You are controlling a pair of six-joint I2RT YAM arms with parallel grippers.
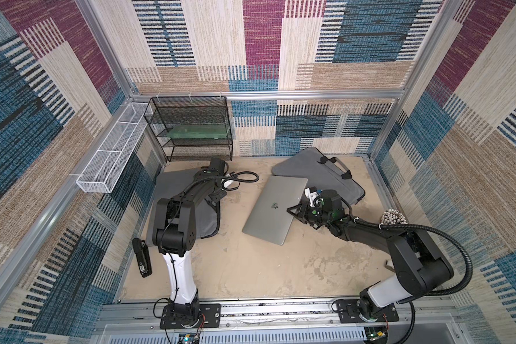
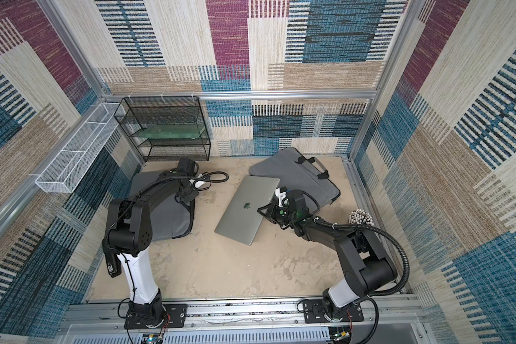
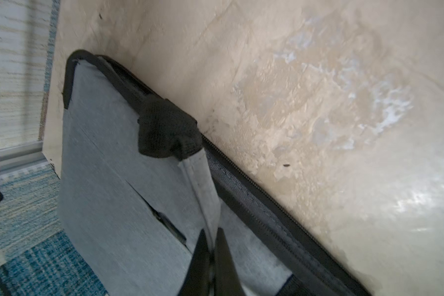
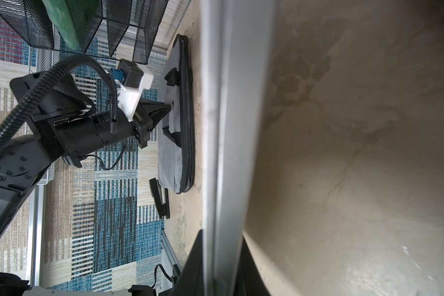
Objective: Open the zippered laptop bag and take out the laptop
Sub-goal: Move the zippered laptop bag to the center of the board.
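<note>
The silver laptop [image 1: 273, 208] is held up outside its bag over the middle of the table [image 1: 251, 268], lid closed and logo up, set at an angle in both top views. The right gripper [image 1: 293, 210] is clamped on its right-hand edge; in the right wrist view that thin edge [image 4: 223, 153] runs straight between the two jaws. To the left lies the grey laptop bag [image 1: 209, 220], its zipper [image 3: 241, 174] undone and the mouth gaping. The left gripper [image 3: 212, 232] is pinched tight on the bag's grey handle strap [image 3: 203, 184]. A second grey bag [image 1: 319, 172] rests behind the laptop, a black stapler [image 1: 142, 257] lies near the left arm's base, and a black mesh rack [image 1: 191, 128] stands at the back.
</note>
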